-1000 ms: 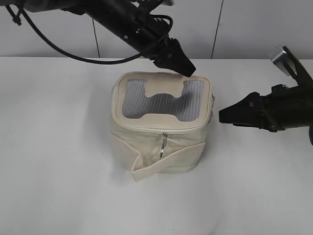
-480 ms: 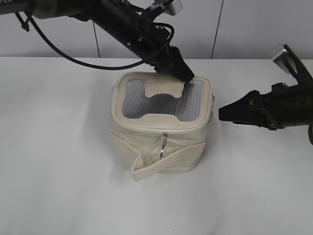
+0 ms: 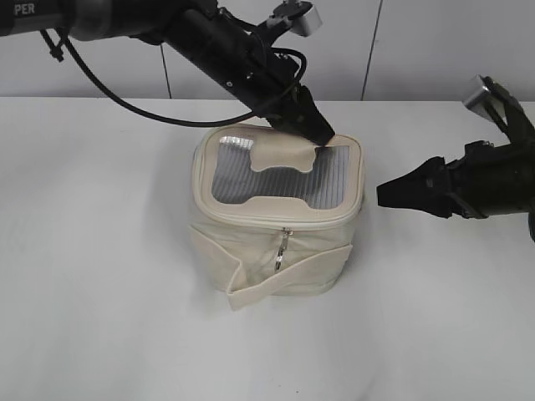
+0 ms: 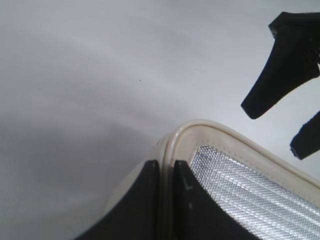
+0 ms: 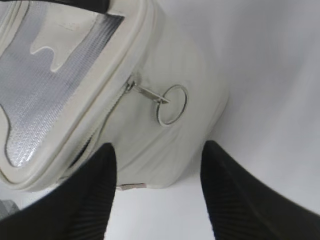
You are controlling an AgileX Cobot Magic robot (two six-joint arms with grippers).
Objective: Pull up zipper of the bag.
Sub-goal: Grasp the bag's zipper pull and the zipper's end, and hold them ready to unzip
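Note:
The cream bag (image 3: 276,251) stands mid-table, its grey ribbed lid (image 3: 334,180) on top. My left gripper (image 3: 316,134) is shut on the lid's rear rim; the left wrist view shows both jaws (image 4: 166,172) pinching the cream rim (image 4: 210,127). The zipper (image 5: 107,107) runs under the lid's rim. One silver ring pull (image 3: 282,248) hangs at the front. The other ring pull (image 5: 171,104) lies on the bag's right side. My right gripper (image 3: 386,197) is open and empty, just right of the bag, with its jaws (image 5: 159,146) facing that ring pull without touching it.
A cream strap band (image 3: 288,271) wraps the bag's front, its loose end sticking out at the lower left. White table (image 3: 100,292) lies all round the bag, and a grey wall (image 3: 435,42) stands behind.
My left gripper came down and forward from above the lid's rear edge and closed on the rim; the lid now looks slightly tilted. My right gripper barely moved.

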